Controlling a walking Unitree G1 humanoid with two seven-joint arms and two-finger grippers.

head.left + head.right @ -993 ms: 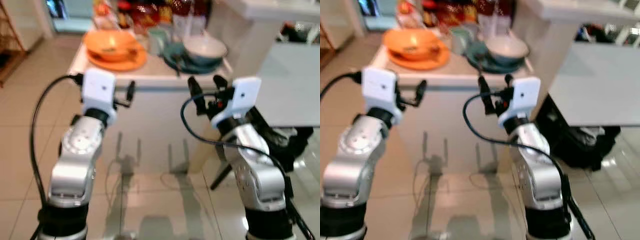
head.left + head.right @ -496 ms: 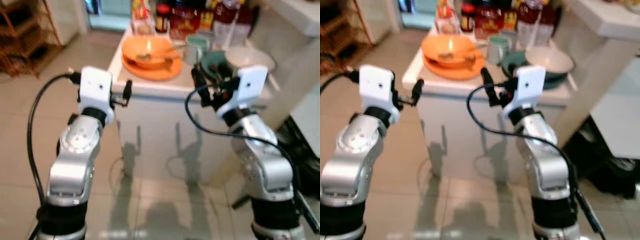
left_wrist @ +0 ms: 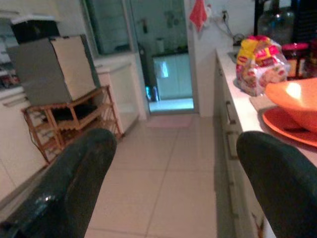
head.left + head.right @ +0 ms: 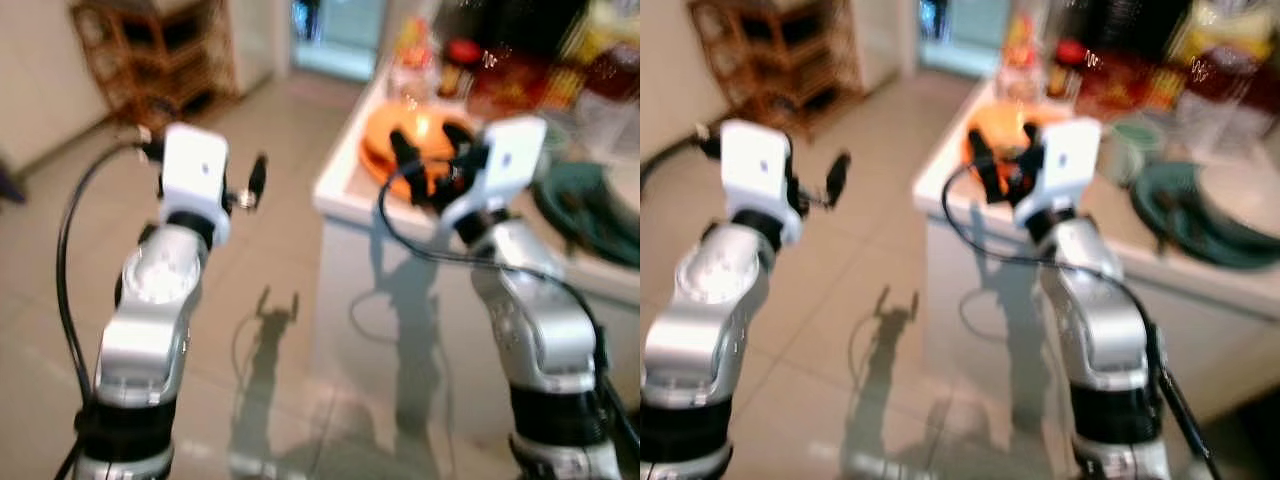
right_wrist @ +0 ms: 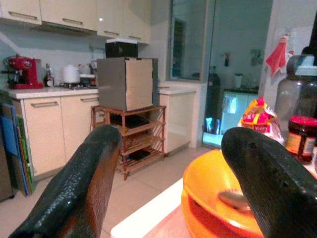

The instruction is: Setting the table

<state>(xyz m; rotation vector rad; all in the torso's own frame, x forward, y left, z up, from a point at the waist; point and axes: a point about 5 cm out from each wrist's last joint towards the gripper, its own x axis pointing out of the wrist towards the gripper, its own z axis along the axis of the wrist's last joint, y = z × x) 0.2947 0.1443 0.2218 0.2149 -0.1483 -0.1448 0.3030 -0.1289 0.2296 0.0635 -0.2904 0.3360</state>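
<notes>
An orange bowl (image 5: 213, 191) with a spoon (image 5: 233, 199) in it sits on an orange plate (image 3: 290, 126) at the near corner of a white counter (image 4: 345, 185). My right gripper (image 4: 428, 158) is open and raised just in front of that bowl, with nothing between its fingers (image 5: 79, 183). To the left of the counter, over the tiled floor, my left gripper (image 3: 176, 144) is open and empty too. Dark teal dishes (image 4: 1190, 205) lie further right on the counter, next to a pale green mug (image 4: 1135, 140).
Jars, bottles and a snack bag (image 3: 257, 67) crowd the back of the counter. A wooden rack (image 4: 165, 50) stands by the far wall on the left, beside a doorway (image 3: 171, 74). Open tiled floor (image 4: 270, 270) lies left of the counter. The head views are blurred.
The whole picture has shifted: the counter now lies to the right and closer, the rack and doorway have shifted right too. Both grippers stay raised and open.
</notes>
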